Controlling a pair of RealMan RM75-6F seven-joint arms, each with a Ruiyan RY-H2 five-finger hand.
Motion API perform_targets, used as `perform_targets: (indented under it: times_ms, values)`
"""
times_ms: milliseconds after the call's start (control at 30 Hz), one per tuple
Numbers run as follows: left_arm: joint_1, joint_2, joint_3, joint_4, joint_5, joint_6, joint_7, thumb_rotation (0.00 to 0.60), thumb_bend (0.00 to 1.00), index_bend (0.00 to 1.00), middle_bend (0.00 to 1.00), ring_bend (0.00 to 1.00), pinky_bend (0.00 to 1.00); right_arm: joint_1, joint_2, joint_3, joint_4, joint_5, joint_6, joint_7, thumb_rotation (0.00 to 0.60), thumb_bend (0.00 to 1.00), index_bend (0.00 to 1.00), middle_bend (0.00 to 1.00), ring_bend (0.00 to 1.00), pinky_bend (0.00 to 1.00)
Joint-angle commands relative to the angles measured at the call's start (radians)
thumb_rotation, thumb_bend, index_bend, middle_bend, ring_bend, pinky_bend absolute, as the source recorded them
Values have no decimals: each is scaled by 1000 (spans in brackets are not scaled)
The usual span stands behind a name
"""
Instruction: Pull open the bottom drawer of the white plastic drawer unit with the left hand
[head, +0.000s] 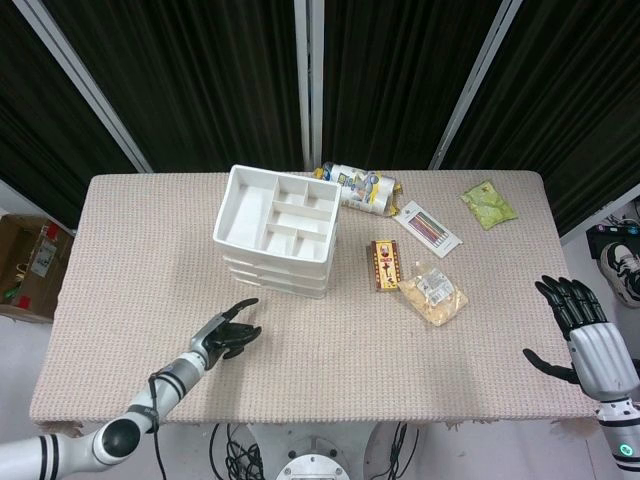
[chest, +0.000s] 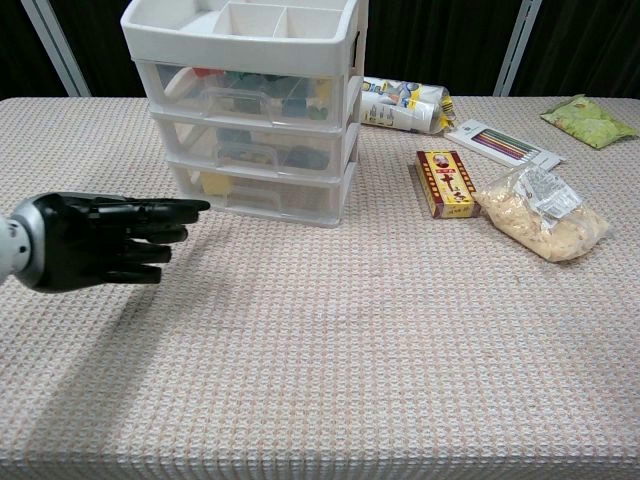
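White three-tier drawer unit (chest: 255, 120) on tabletop (chest: 350, 350), translucent bottom drawer (chest: 262, 191) closed, left hand (chest: 105, 240) near it, fingers (chest: 165, 212) extended, empty

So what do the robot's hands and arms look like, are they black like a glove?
Partly. The left hand has glossy black fingers on a silver-grey wrist, with a thin black cable along its slim grey forearm and a round dark joint lower down. The right hand has black fingers on a ribbed silver back, and a tiny green light on its wrist.

Black curtains (head: 200, 80) behind (white poles between); beige woven table (head: 300, 360); cardboard box (head: 25, 260) on floor.
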Motion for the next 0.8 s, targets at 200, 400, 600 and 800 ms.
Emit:
perform_targets:
  times_ms: [200,400,600,800]
  values:
    - [-128,-117,-42,98,-196,-19,17,600,366,85,816,909,1000,-9,-1,-3,1,7,5,0,600,89,0,62,0,8]
    - [-175,-154,-59,138,-282,-13,37,600,367,84,817,909,1000,-15,0,-4,6,12,9,4,600,89,0,63,0,8]
    - [-203,-192,-93,166,-338,0,44,600,369,84,818,910,1000,-19,-4,-5,14,20,5,9,600,89,0,62,0,9]
    - [-203,-213,-123,176,-355,2,41,600,370,84,822,911,1000,-21,-1,-4,13,24,5,7,600,89,0,63,0,9]
